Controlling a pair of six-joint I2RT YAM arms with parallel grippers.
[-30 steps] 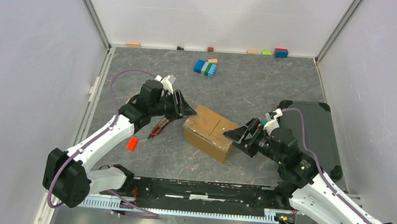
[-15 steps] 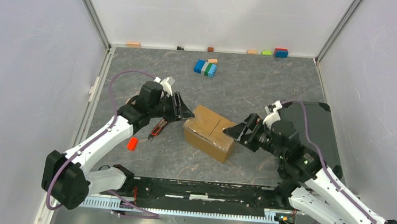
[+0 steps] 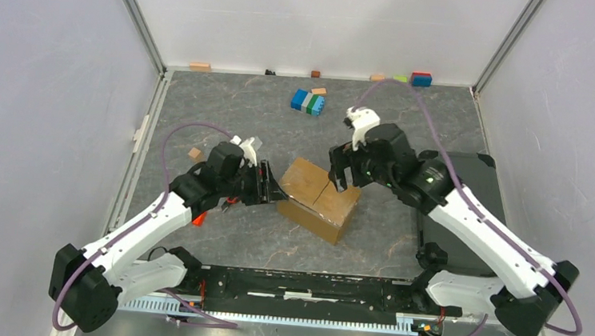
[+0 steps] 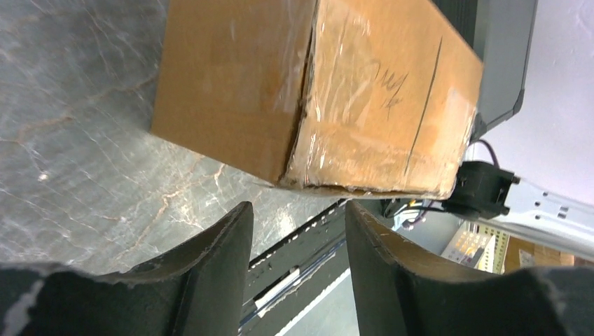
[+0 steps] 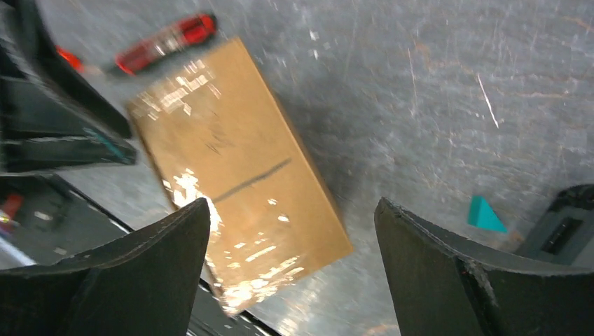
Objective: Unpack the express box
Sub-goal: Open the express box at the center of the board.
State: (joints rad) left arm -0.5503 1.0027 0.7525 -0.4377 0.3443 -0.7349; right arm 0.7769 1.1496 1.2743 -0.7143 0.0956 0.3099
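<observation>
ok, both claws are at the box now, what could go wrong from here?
1. The express box is still taped shut, glossy tape over its seam; the open right claw above it may slip or dent the top.
2. The left claw is open beside the box, not gripping it; a push could slide the box.
3. The red cutter lies close to the left claw and might get swept away.

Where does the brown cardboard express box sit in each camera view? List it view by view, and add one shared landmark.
Top external: the brown cardboard express box lies mid-frame, slightly below centre.
Left wrist: it fills the upper middle, one corner pointing down.
Right wrist: it lies centre-left, seen from above.
Shared landmark: the dark seam line across its taped top.
</observation>
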